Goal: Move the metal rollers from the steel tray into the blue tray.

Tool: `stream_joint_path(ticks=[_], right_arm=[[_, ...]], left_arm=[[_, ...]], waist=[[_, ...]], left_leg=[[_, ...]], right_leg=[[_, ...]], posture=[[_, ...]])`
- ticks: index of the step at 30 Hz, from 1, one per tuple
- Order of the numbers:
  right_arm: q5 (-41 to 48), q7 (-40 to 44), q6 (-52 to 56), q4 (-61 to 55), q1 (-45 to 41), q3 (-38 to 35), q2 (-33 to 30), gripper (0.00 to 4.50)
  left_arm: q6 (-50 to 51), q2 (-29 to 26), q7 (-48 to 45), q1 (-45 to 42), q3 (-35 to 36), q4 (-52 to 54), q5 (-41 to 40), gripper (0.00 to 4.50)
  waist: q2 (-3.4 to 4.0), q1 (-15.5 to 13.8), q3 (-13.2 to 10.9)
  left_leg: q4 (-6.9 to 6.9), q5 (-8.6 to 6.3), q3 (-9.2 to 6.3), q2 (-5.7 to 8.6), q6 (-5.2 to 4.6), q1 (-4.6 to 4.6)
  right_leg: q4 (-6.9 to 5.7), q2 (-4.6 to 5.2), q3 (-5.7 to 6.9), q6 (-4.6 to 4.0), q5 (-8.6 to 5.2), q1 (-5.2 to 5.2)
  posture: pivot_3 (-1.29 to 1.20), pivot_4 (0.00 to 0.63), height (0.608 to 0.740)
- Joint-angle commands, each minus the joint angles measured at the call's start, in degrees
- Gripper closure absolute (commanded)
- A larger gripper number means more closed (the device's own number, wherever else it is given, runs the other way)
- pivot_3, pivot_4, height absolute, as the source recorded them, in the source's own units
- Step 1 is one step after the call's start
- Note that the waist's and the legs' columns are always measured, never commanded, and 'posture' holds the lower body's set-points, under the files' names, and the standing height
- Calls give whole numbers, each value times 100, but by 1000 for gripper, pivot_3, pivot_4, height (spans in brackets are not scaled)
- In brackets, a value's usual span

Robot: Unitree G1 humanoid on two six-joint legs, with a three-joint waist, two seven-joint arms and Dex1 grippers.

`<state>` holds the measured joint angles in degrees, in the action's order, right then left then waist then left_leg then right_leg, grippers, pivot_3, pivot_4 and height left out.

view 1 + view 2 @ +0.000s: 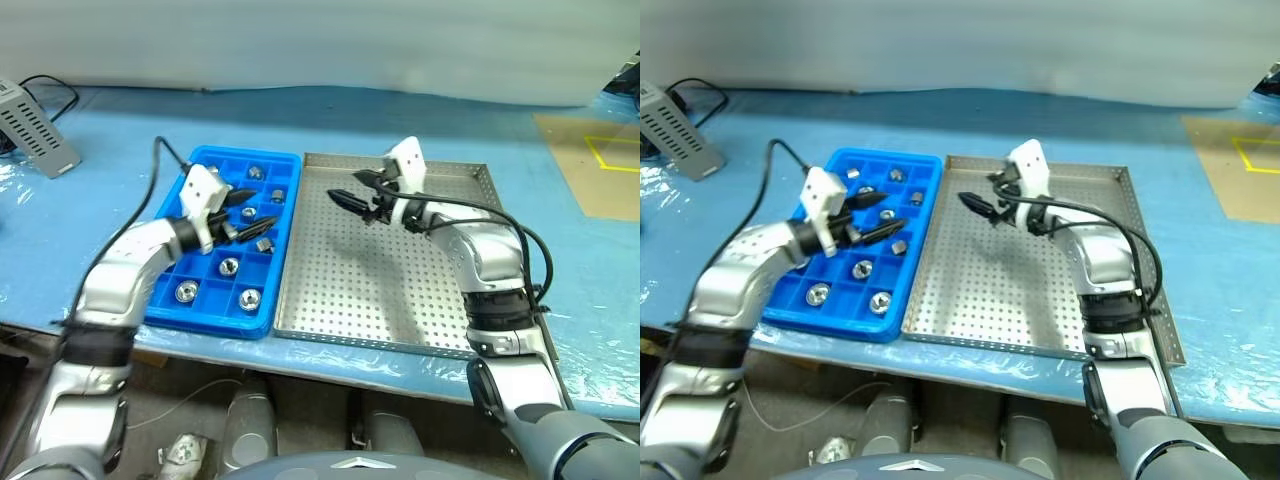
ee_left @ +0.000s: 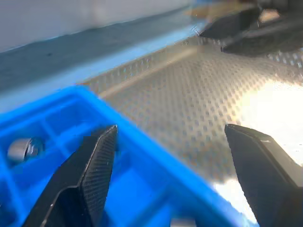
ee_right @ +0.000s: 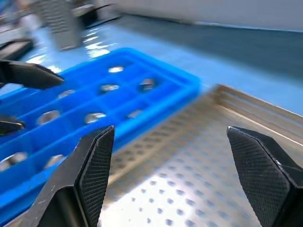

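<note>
Both black two-finger grippers, left point(image 1: 245, 212) and right point(image 1: 352, 196), stood released, empty. Shiny metal rollers point(image 1: 229, 266) sat beneath left gripper in blue gridded plastic tray point(image 1: 283, 247); perforated steel tray point(image 1: 400, 290) beneath right gripper looked bare. Your risk: lowered fingers nudging seated rollers out.

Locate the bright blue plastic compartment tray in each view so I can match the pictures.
Left eye view: bright blue plastic compartment tray, left of centre, under the left gripper.
Right eye view: same tray, left of centre.
Left wrist view: lower left.
Right wrist view: left half.
Shared landmark: the perforated steel tray, whose rim lies alongside the blue tray.
</note>
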<state>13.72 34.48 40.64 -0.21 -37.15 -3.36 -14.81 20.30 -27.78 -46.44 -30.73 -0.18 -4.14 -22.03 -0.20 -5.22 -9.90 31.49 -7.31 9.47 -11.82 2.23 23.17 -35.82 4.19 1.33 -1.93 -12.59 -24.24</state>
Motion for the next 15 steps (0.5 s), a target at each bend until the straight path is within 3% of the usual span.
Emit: stream_joint_path(ticks=[1,6,15], right_arm=[[12,-567,-72,-307,53,-177,128,534],[-13,-794,-110,-389,125,-145,13,534],[105,-928,-52,-549,297,-248,-232,534]], left_arm=[[-324,393,64,-445,-181,-380,181,674],[-419,680,-80,-619,-358,-539,298,674],[-385,562,-269,-477,-235,-444,250,674]], waist=[[0,95,0],[1,254,0],[1,273,0]], left_leg=[[0,-1,3,0,-1,-4],[-2,-9,6,-2,-17,-2],[20,-19,12,-4,-34,-2]], right_leg=[[1,0,-1,-1,0,1],[7,-1,0,-3,0,0],[7,1,-2,-5,0,7]], posture=[[-125,150,740],[-163,150,740],[-163,150,740]])
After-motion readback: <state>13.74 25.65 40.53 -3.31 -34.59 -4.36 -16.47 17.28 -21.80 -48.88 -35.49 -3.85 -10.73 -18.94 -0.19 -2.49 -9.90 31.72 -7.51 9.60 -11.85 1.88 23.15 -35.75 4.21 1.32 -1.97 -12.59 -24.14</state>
